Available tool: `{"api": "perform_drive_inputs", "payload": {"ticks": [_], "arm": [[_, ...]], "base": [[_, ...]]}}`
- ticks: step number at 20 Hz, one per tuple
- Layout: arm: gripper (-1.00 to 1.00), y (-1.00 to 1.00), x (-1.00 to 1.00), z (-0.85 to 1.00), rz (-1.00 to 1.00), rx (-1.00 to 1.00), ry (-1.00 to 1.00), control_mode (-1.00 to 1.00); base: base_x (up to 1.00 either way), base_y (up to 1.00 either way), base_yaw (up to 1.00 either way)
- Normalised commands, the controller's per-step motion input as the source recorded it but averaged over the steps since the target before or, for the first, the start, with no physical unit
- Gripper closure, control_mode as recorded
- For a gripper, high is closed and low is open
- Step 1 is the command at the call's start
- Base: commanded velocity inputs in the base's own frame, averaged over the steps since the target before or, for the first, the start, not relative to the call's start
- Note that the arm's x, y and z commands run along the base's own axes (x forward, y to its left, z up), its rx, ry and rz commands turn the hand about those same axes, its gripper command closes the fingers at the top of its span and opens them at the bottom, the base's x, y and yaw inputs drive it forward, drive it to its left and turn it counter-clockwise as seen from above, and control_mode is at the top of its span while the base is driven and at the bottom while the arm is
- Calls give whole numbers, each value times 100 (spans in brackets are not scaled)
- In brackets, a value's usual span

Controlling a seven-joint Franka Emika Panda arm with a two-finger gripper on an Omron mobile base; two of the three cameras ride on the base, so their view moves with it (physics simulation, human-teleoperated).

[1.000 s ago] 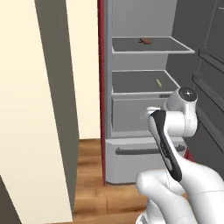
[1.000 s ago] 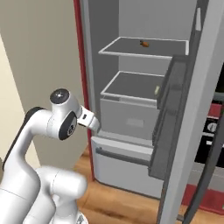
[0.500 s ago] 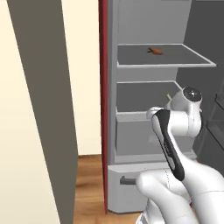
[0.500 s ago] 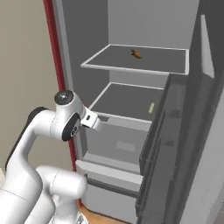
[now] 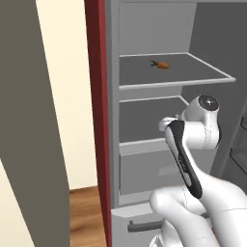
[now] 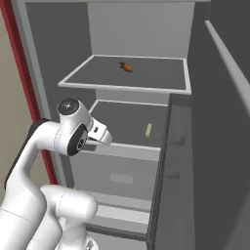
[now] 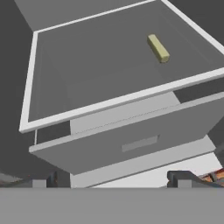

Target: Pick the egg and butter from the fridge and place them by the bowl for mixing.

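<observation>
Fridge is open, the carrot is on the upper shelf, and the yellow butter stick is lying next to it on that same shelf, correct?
Not quite. The butter stick lies on the lower shelf, one level below the carrot, as the right base view shows. The fridge is open and the carrot is on the upper shelf.

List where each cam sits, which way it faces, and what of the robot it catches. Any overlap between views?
Left base view: behind the arm to its left, facing into the open fridge; the arm rises at lower right.
Right base view: behind to its right, same fridge; the arm rises at lower left, door at right.
Hand view: on the hand, looking down on the lower shelf; the open gripper shows as two tips at the bottom.
Shared: both base views show the carrot on the upper shelf; right base and hand views show the yellow stick.
</observation>
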Motion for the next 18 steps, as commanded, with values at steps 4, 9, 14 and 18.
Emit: {"api": "perform_drive_inputs", "payload": {"ticks": [4, 9, 14, 18], "arm": [[-100, 0, 0, 0, 0, 0, 0, 100], [-100, 0, 0, 0, 0, 0, 0, 100], [-100, 0, 0, 0, 0, 0, 0, 100], [-100, 0, 0, 0, 0, 0, 0, 100]], "base": [[64, -2, -14], [52, -10, 0], [7, -2, 0], [0, 0, 0]]}}
